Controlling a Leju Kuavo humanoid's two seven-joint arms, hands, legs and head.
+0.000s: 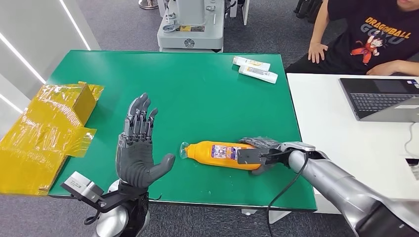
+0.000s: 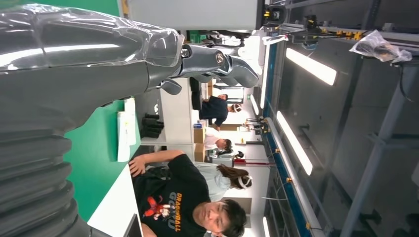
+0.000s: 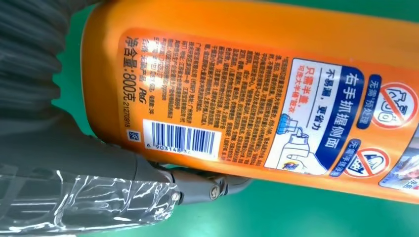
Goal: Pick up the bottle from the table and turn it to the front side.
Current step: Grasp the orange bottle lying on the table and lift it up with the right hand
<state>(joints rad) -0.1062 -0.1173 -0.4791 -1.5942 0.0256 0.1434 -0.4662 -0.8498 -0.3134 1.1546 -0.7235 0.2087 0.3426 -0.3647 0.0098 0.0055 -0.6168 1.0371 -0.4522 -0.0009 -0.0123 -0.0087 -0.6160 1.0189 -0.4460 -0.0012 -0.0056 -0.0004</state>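
One hand, the right hand (image 1: 261,154), is wrapped around the base of the orange detergent bottle (image 1: 222,154), lying back-label up on the green table (image 1: 197,89). Slippage may be caused by the smooth base during turning; the left hand (image 1: 138,148) is held spread, apart.

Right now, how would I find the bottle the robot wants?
Look at the green table, near its front edge. An orange plastic bottle lies on its side there, the right hand at its base. Unlike the two white packs at the far edge, it's orange and rounded.

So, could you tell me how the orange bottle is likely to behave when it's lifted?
The orange bottle lies on its side, so it may roll. Its glossy surface looks slippery. The label reads 800 grams, so probably heavy if full.
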